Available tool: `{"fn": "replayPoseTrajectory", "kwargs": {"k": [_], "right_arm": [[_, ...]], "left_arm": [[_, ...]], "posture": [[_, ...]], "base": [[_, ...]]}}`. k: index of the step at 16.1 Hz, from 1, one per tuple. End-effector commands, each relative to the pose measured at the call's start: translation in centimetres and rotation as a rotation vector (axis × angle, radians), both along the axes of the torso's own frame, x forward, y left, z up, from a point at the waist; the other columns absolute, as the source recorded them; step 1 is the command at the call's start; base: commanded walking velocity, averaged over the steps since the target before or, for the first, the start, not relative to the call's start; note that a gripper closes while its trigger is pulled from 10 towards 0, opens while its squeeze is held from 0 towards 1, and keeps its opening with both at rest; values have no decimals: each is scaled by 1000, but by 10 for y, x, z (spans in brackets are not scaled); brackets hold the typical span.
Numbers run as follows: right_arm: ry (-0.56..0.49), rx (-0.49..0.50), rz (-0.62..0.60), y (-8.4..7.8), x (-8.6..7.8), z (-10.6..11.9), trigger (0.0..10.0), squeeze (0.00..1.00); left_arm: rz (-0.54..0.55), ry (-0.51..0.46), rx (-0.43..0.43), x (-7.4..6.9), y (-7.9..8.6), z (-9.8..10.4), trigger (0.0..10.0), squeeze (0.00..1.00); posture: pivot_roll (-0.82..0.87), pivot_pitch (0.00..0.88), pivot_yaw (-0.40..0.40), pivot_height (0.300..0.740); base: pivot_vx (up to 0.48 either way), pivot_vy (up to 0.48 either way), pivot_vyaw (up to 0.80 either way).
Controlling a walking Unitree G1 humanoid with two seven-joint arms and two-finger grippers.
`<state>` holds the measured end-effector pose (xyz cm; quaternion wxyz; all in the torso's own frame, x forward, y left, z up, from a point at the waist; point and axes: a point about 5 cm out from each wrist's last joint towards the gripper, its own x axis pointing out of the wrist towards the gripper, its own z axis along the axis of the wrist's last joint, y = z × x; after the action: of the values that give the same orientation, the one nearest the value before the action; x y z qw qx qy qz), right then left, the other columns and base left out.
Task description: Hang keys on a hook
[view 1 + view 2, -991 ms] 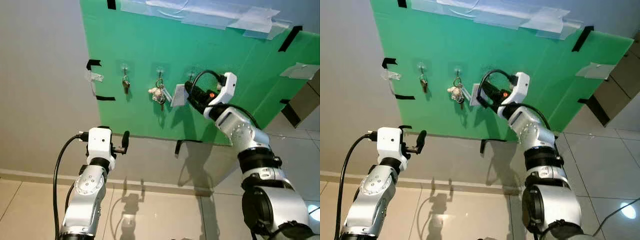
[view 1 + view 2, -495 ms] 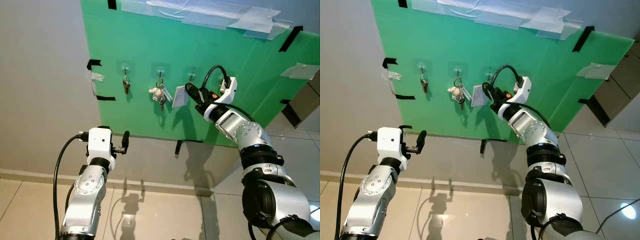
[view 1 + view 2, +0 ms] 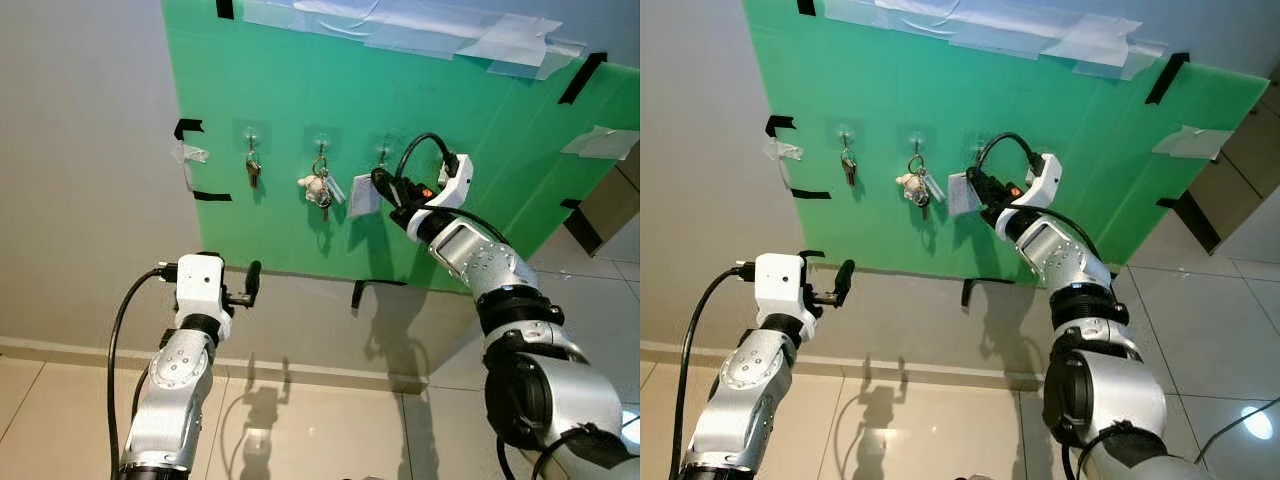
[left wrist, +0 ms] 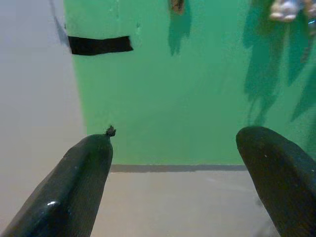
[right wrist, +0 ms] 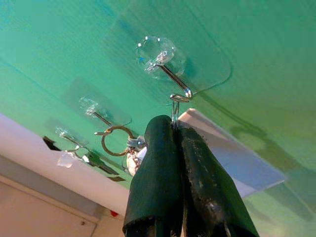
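The key ring (image 5: pixel 175 111) is pinched edge-on between the tips of the right gripper (image 5: pixel 177 129), whose jaws are clamped on it, and its top loop sits right at the upturned tip of the clear adhesive hook (image 5: pixel 168 69) on the green board (image 3: pixel 300 90). A pale grey tag (image 3: pixel 360 195) hangs from the ring at about 8 o'clock of the gripper. Whether the loop has passed over the tip or only touches it cannot be told.

To do this step well, the ring probably needs a small lift so the loop clears the tip, a nudge toward the board, then a slow lowering until the wire carries the weight. Only then should the jaws part, and the arm should back straight out so as not to drag the ring off.

At 9 o'clock, the middle hook holds a bunch with a white charm (image 3: pixel 312 184) and the far hook a single key (image 3: pixel 252 170); both want a clear berth.

The left gripper (image 4: pixel 175 148) waits low, jaws apart.
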<state>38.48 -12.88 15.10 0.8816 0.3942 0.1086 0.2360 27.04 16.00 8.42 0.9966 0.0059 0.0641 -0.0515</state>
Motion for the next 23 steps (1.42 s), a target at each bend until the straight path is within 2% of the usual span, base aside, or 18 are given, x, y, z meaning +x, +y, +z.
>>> {"fn": "replayPoseTrajectory", "kwargs": {"k": [1, 2, 3, 4, 5, 7, 10, 14, 19, 23], "right_arm": [[-30, -44, -33, -7, 5, 8, 10000, 0], [-33, -55, -41, -8, 6, 9, 10000, 0], [-35, -56, -42, -8, 7, 10, 10000, 0], [-43, -51, -41, -8, 8, 12, 10000, 0], [-47, -35, -39, -8, 9, 14, 10000, 0], [-8, 18, -52, -10, 9, 10, 10000, 0], [24, 54, -60, -10, 8, 5, 10000, 0], [71, 77, -106, -17, 6, -6, 10000, 0], [0, 47, -106, -20, 10, 7, 10000, 0], [-26, -2, 14, -8, 8, 12, 10000, 0]], "left_arm": [[-98, -37, 0, -4, -11, 4, 10000, 0], [-204, -65, 29, -8, -20, 3, 10000, 0], [-261, -69, 28, -11, -25, 2, 10000, 0], [-369, -86, 17, -14, -34, 1, 10000, 0], [-474, -99, -8, -16, -42, 1, 10000, 0], [-606, -130, -5, -15, -57, 5, 10000, 0], [-677, -184, -28, -9, -70, 15, 10000, 0], [-701, -197, -23, -11, -73, 12, 10000, 0], [-676, -206, -33, -16, -71, 8, 10000, 0], [-675, -211, -35, -19, -73, 5, 10000, 0]], "posture": [[119, 0, -108, 740], [123, 0, -112, 740], [124, 0, -112, 740], [126, 0, -115, 740], [124, 0, -118, 740], [129, 0, -123, 740], [117, 0, -116, 740], [109, 0, -110, 740], [113, 0, -116, 740], [103, 0, -117, 740]], "base": [[0, 0, 0], [0, 0, 0], [0, 0, 0], [0, 0, 0], [0, 0, 0], [0, 0, 0], [0, 0, 0], [0, 0, 0], [0, 0, 0], [0, 0, 0]]}}
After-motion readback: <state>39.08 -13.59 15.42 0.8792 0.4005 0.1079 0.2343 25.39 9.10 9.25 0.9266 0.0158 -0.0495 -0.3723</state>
